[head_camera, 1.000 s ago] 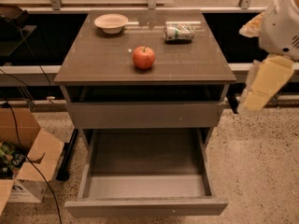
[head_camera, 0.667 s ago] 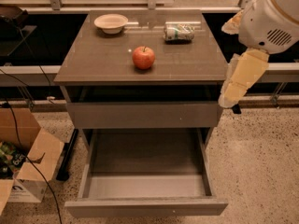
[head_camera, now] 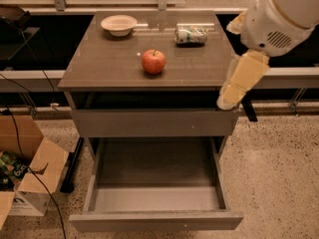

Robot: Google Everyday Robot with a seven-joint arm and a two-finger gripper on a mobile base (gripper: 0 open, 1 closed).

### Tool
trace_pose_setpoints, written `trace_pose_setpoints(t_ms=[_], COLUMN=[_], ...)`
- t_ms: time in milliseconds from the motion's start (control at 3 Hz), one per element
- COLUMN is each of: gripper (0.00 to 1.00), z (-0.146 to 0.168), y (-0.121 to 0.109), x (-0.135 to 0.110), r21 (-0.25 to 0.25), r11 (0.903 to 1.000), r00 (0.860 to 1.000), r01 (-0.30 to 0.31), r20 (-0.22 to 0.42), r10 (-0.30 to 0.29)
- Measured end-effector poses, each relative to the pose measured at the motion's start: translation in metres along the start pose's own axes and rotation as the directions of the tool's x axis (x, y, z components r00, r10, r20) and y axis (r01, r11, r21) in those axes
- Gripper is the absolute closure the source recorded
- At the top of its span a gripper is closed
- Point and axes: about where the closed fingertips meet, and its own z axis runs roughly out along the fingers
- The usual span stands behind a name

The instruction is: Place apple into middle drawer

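The red apple stands upright on the brown cabinet top, near its middle. The middle drawer is the lowest grey box, pulled fully out below, and nothing lies in it. My gripper hangs on the cream arm at the cabinet's right front corner. It points down and left, well above the top's edge, to the right of the apple and apart from it. It holds nothing that shows.
A crushed green-and-white can and a shallow white bowl lie at the back of the top. A closed grey drawer front sits above the open drawer. An open cardboard box and cables are on the floor at left.
The arm and gripper have moved left, from out beside the cabinet to its right front corner. The apple and the drawer have not moved.
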Motion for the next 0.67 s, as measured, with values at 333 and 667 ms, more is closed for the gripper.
trace_pose_setpoints(t_ms=[333,667], gripper=[0.0,0.0], z=[0.024,0.053], y=[-0.026,-0.056], x=[-0.033,-0.066], r21=[0.025,0.021], r11=[0.9996,0.9997], r00=[0.996,0.985], r01=[-0.01,-0.009], r20=[0.089,0.17], r10=[0.008,0.006])
